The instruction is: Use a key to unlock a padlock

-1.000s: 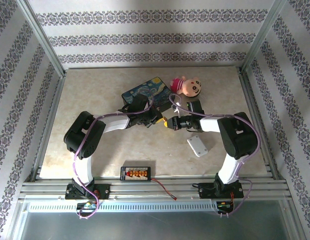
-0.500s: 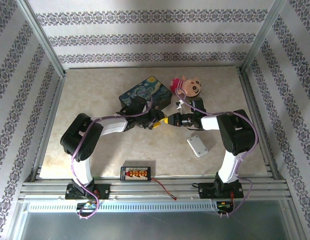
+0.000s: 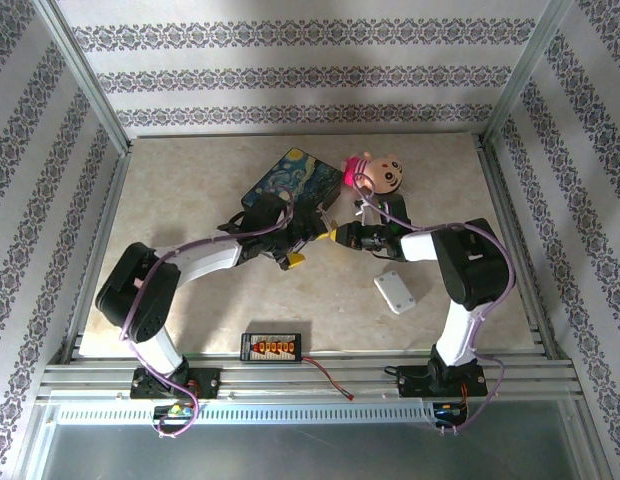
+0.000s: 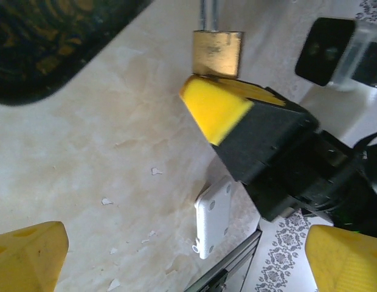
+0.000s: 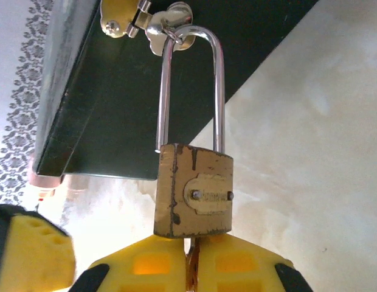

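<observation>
Beige table (image 3: 190, 300), patterned walls. Padlock (image 5: 194, 193) on box (image 5: 115, 91) hasp, shackle pointing away, body touching right gripper (image 5: 190, 271) tips, long axis in line with gripper. Right gripper pinching key (image 5: 191, 246), tip at padlock underside. Left gripper (image 4: 187, 258) spread wide, empty, just beside. Right arm nearer. One padlock, one key, one box.

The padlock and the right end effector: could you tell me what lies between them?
In the right wrist view, the thin key, pinched in the right end effector, reaches the padlock at its underside.
</observation>
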